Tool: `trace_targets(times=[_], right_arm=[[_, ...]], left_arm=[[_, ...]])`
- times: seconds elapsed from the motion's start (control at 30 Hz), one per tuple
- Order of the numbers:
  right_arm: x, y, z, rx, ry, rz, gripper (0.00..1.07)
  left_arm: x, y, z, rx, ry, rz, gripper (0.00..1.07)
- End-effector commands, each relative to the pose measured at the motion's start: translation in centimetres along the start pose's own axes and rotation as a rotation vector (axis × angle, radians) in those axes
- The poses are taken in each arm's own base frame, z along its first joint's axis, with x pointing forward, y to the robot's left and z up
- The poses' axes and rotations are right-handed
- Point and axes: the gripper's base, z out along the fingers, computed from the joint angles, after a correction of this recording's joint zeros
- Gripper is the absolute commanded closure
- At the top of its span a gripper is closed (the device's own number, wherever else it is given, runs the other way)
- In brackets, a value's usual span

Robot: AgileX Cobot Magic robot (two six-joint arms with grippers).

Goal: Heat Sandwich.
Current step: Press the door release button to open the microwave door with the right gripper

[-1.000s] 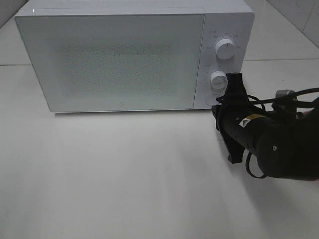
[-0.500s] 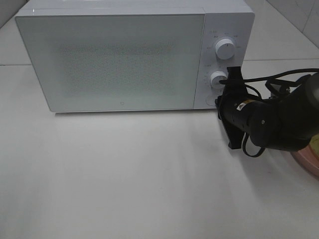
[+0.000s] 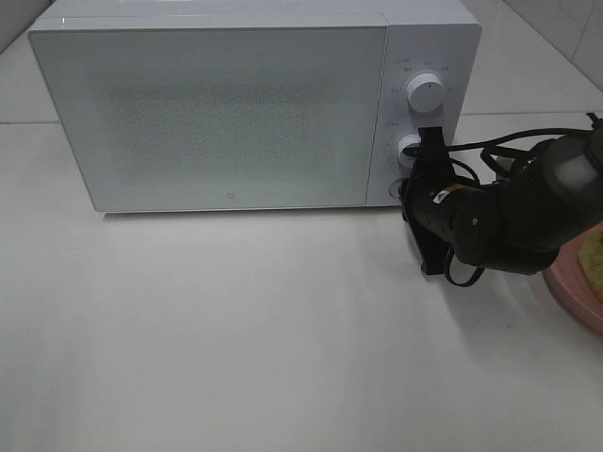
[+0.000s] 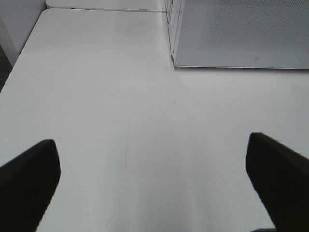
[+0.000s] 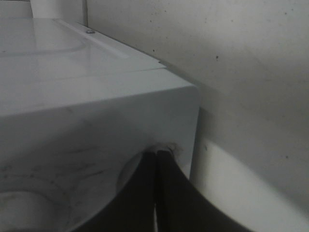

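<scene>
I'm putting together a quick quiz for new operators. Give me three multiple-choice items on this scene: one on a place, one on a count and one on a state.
1. Where is the right claw?
A. On top of the microwave
B. At the door's left edge
C. At the control panel, under the lower knob

2. How many round knobs are on the panel?
A. One
B. Two
C. Four

3. How does the left claw stand?
A. Open, holding nothing
B. Shut
C. Shut on a cup

Answers:
1. C, its tip is at the panel's lower end.
2. B, the upper knob and the lower knob.
3. A, its fingers are wide apart over the table.
</scene>
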Motion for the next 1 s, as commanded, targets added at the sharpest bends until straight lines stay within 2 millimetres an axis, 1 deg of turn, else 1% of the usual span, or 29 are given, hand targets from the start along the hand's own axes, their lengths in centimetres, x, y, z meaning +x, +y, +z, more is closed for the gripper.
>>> trace_targets(times=[0.03, 0.17, 0.3, 0.53, 0.63, 0.73, 0.8, 0.87, 0.93, 1.0], right_arm=[[-0.2, 0.7, 0.2, -0.041, -0.011, 0.003, 1.07], [-0.3, 1.7, 0.1, -0.126, -0.018, 0.001, 1.07], [-0.3, 2.4, -0.2, -0.169, -0.016, 0.018, 1.07], [-0.4, 2.8, -0.3, -0.207, -0.019, 0.080, 1.07], [-0.5, 3.7, -0.3, -0.282, -0.035, 0.091, 1.07], [-0.5, 4.2, -0.3, -0.317, -0.043, 0.097, 1.07], [-0.5, 4.8, 0.0, -0.375, -0.053, 0.102, 1.07], [-0.4, 4.9, 0.1, -0.382, -0.049, 0.112, 1.07], [-0.2, 5.0, 0.8, -0.394, -0.049, 0.126, 1.07], [-0.2, 5.2, 1.0, -0.415, -0.055, 0.129, 1.07]], left_arm=[[0.1, -0.1, -0.3, 0.002, -0.028, 0.000, 0.05], [0.1, -0.1, -0.3, 0.002, -0.028, 0.000, 0.05], [0.1, -0.1, -0.3, 0.002, -0.028, 0.000, 0.05], [0.1, -0.1, -0.3, 0.002, -0.028, 0.000, 0.05], [0.1, -0.1, -0.3, 0.002, -0.028, 0.000, 0.05], [0.1, -0.1, -0.3, 0.002, -0.028, 0.000, 0.05], [0.1, -0.1, -0.3, 0.002, -0.028, 0.000, 0.05], [0.1, -0.1, -0.3, 0.002, -0.028, 0.000, 0.05], [0.1, -0.1, -0.3, 0.002, -0.028, 0.000, 0.05], [0.1, -0.1, -0.3, 0.002, -0.028, 0.000, 0.05]])
